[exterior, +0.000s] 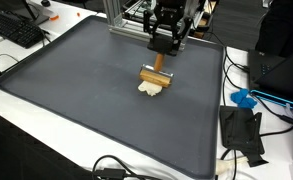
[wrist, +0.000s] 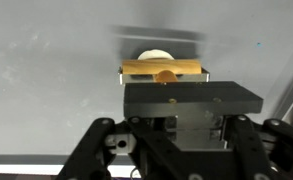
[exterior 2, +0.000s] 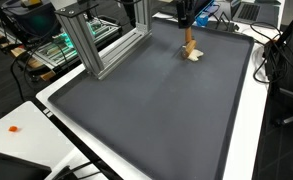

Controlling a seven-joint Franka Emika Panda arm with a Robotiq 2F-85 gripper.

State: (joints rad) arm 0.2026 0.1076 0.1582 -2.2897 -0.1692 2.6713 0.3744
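A T-shaped wooden tool [exterior: 156, 75] stands on the dark grey mat [exterior: 76, 110], with a white pad [exterior: 151, 89] under its crossbar. It also shows in an exterior view [exterior 2: 190, 46] near the mat's far edge. My gripper [exterior: 163, 48] is directly above it and looks shut on the top of the upright handle. In the wrist view the crossbar [wrist: 164, 68] lies just beyond the closed fingers [wrist: 176, 92], with the white pad [wrist: 154, 55] behind it. The handle itself is mostly hidden by the fingers.
An aluminium frame [exterior 2: 96, 45] stands along the mat's edge by the robot base [exterior: 126, 25]. A keyboard [exterior: 16, 30] lies off the mat on the white table. A blue object [exterior: 244, 98], a black device [exterior: 241, 130] and cables [exterior: 116, 165] lie off the mat.
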